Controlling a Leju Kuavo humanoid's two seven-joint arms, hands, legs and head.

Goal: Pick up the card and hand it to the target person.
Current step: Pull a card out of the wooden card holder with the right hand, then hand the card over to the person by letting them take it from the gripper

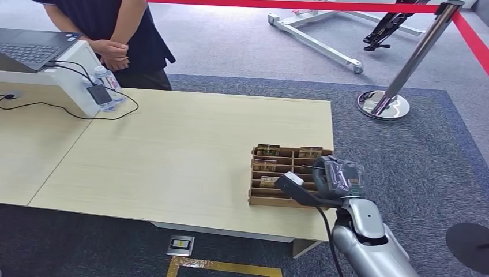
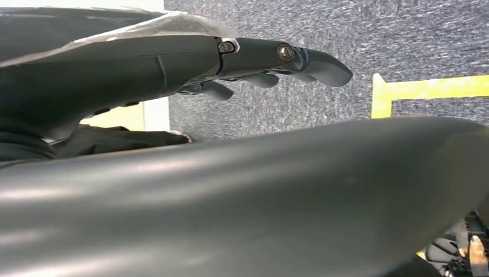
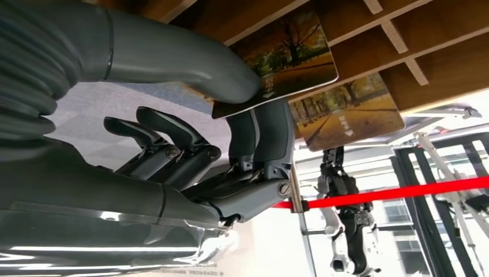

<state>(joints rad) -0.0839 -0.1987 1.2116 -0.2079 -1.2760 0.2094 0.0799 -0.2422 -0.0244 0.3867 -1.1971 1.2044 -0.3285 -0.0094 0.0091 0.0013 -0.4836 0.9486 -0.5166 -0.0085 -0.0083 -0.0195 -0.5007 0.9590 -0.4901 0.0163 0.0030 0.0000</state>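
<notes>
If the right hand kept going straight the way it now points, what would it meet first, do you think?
Probably the wooden card rack: the right hand, pinching a card, sits right at its compartments. Depth is unclear.

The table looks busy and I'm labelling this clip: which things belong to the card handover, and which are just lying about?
Part of the job:
card, pinched by the right hand
wooden card tray
person waiting behind the table

Just lying about:
laptop
water bottle
black cable
stanchion with red rope

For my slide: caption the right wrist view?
Right robot hand pinches a card at the wooden organizer.
</notes>
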